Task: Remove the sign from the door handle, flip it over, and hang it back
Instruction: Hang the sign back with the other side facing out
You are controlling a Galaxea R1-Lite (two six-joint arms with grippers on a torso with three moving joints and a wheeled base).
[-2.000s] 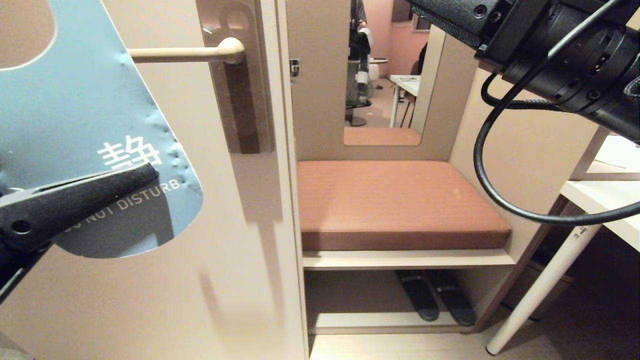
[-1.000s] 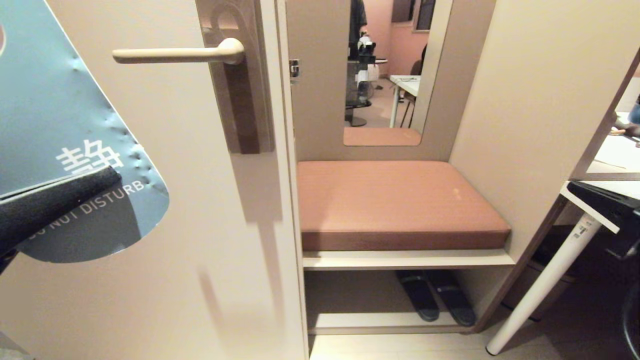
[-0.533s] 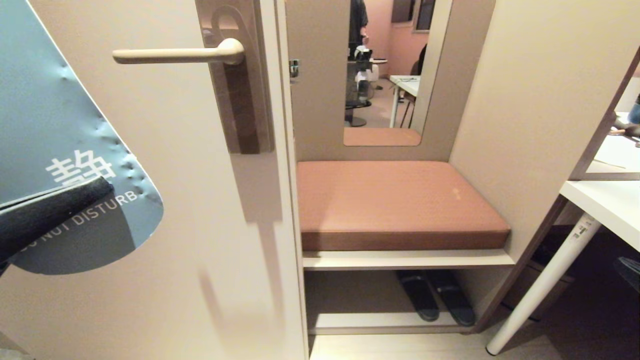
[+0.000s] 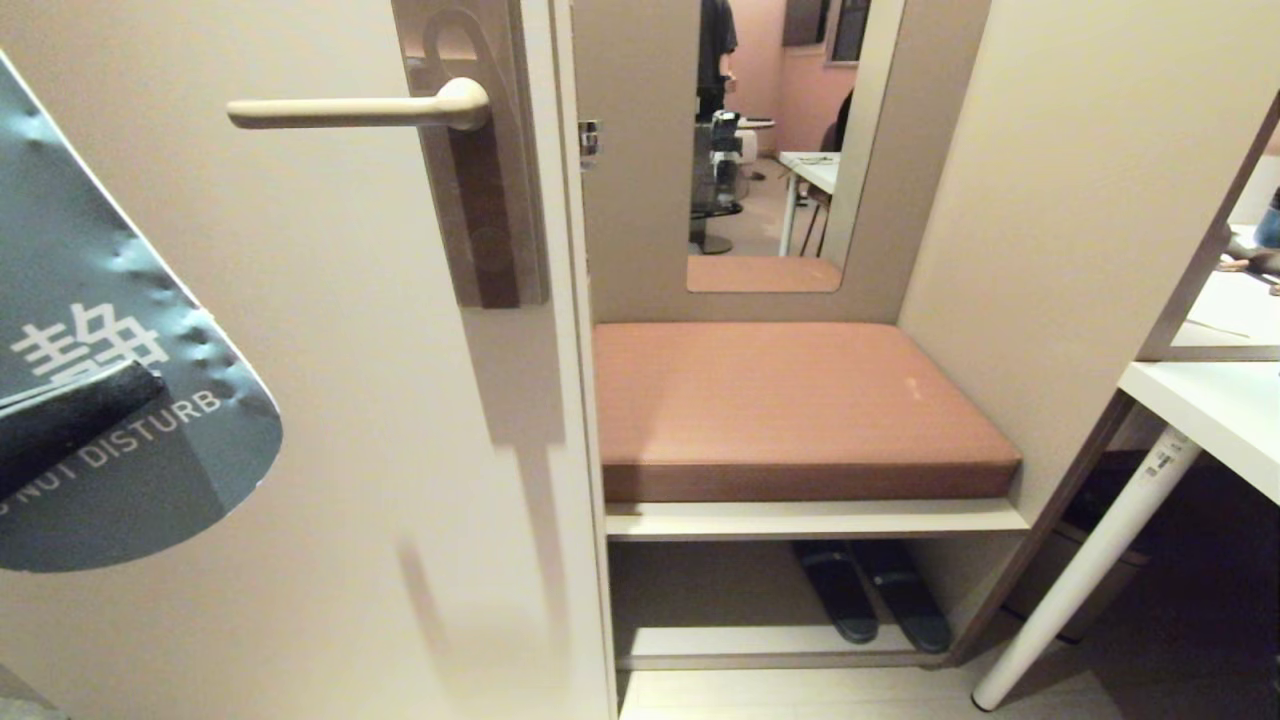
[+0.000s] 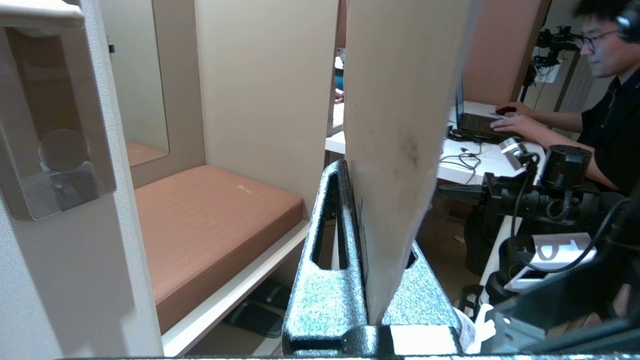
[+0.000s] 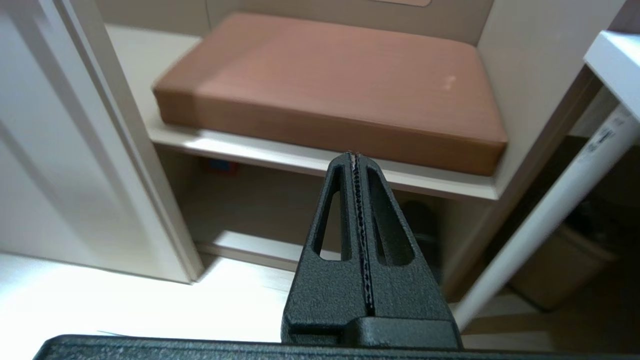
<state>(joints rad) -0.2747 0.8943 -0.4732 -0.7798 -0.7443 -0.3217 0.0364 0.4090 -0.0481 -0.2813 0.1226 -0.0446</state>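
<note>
The sign [image 4: 120,300] is off the door handle [image 4: 350,108] and hangs at the far left of the head view, left of and below the lever, its blue-grey "DO NOT DISTURB" face toward me. My left gripper [image 5: 367,200] is shut on the sign's lower end; one black finger [image 4: 60,425] crosses the lettering. In the left wrist view the sign's pale face [image 5: 400,100] rises from between the jaws. The handle is bare on its brown backplate [image 4: 480,200]. My right gripper [image 6: 354,157] is shut and empty, low in front of the bench shelf and outside the head view.
Right of the door stand a brown bench cushion [image 4: 790,400], dark slippers [image 4: 870,590] on the shelf under it, and a mirror [image 4: 770,150] behind. A white desk [image 4: 1210,410] with a slanted leg is at the right. A person [image 5: 600,100] works at a laptop.
The left gripper has carried the sign leftward, farther from the handle. The right arm has dropped out of the head view.
</note>
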